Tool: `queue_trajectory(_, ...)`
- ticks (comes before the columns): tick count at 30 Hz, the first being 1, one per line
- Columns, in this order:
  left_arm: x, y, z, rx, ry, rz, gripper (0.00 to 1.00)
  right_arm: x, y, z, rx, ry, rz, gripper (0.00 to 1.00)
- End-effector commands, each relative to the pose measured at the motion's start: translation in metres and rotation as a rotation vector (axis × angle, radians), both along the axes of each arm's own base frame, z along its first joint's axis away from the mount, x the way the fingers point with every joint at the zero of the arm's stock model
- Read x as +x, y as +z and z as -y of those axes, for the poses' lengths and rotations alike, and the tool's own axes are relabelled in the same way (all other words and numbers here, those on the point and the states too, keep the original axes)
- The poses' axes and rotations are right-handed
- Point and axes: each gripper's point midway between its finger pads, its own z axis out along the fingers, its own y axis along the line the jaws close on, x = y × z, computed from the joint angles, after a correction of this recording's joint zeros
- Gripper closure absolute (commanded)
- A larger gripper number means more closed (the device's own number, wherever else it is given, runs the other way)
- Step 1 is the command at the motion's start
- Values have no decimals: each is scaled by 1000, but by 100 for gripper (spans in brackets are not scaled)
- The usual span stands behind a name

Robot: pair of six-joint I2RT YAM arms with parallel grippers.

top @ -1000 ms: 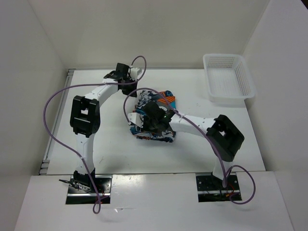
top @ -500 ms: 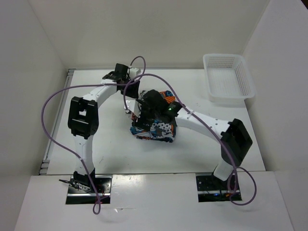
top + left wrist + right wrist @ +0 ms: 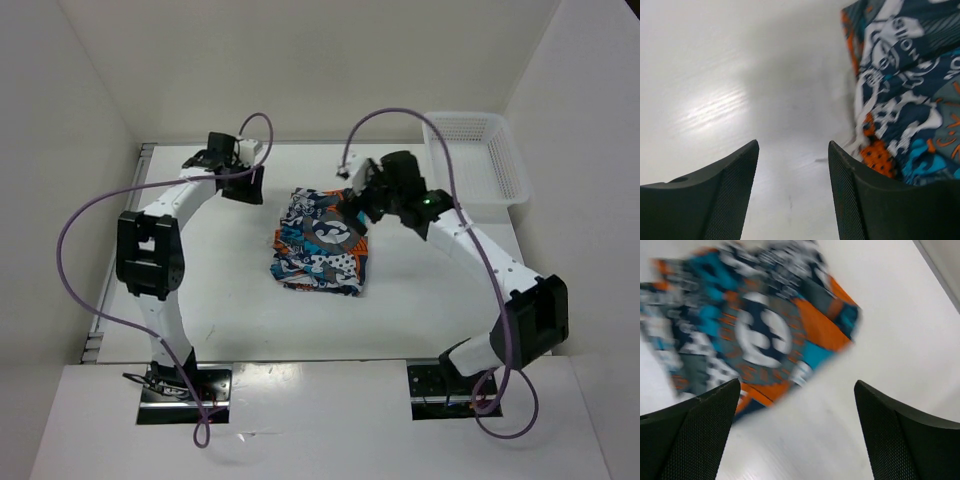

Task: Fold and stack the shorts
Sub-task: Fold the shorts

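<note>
The shorts (image 3: 320, 245), in a busy teal, orange, white and black print, lie as a folded bundle in the middle of the white table. In the left wrist view the shorts (image 3: 905, 90) fill the upper right, and in the right wrist view the shorts (image 3: 755, 325) are blurred at the upper left. My left gripper (image 3: 243, 184) hangs over bare table just left of the bundle's far corner. It is open and empty (image 3: 793, 145). My right gripper (image 3: 360, 196) is above the bundle's far right corner, wide open with nothing between its fingers (image 3: 796, 385).
A white mesh basket (image 3: 475, 160) stands at the back right corner of the table (image 3: 200, 290). White walls close in the back and both sides. Purple cables loop above both arms.
Both grippers have opened and come off the shorts. The right arm swung from over the bundle to its far right; the left gripper drew back to the left. The bundle now lies uncovered.
</note>
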Motion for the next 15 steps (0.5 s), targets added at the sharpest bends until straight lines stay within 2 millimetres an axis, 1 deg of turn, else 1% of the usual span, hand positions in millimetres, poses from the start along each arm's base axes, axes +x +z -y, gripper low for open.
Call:
queue_trajectory(1,-14,32,-24,-25,34,41,34,29,-21,73,-11,-270,-104,1)
queue_trajectory(2,-20,41,-28,-33,38,48,34,45,-26,107,3,-377,-130,1)
queue_trajectory(3,-30,34,-34,-31,49,23,34,54,-24,124,16,-431,-132,1)
queue_trajectory(4,-33,37,-43,-38,66,25,34,58,-24,141,28,-482,-139,1)
queue_trajectory(5,-38,46,-48,-39,76,45,34,67,-23,170,62,-571,-154,1)
queue_trajectory(6,-42,47,-53,-39,88,45,33,73,-14,182,93,-604,-136,1)
queue_trajectory(7,-50,42,-57,-45,95,28,33,75,-14,195,108,-647,-143,1)
queue_trajectory(8,-54,49,-68,-45,121,45,33,82,-9,219,140,-721,-135,1)
queue_trajectory(9,-58,50,-73,-55,128,44,32,84,-5,228,145,-742,-124,1)
queue_trajectory(10,-66,49,-77,-64,137,39,32,85,-3,235,156,-763,-117,1)
queue_trajectory(11,-67,49,-90,-64,167,48,32,86,-3,243,150,-787,-113,1)
queue_trajectory(12,-68,49,-94,-73,174,54,32,84,-3,250,147,-807,-102,1)
queue_trajectory(14,-71,50,-109,-72,212,66,32,82,-4,250,140,-803,-100,1)
queue_trajectory(15,-75,45,-113,-72,222,51,32,79,-4,250,140,-803,-100,1)
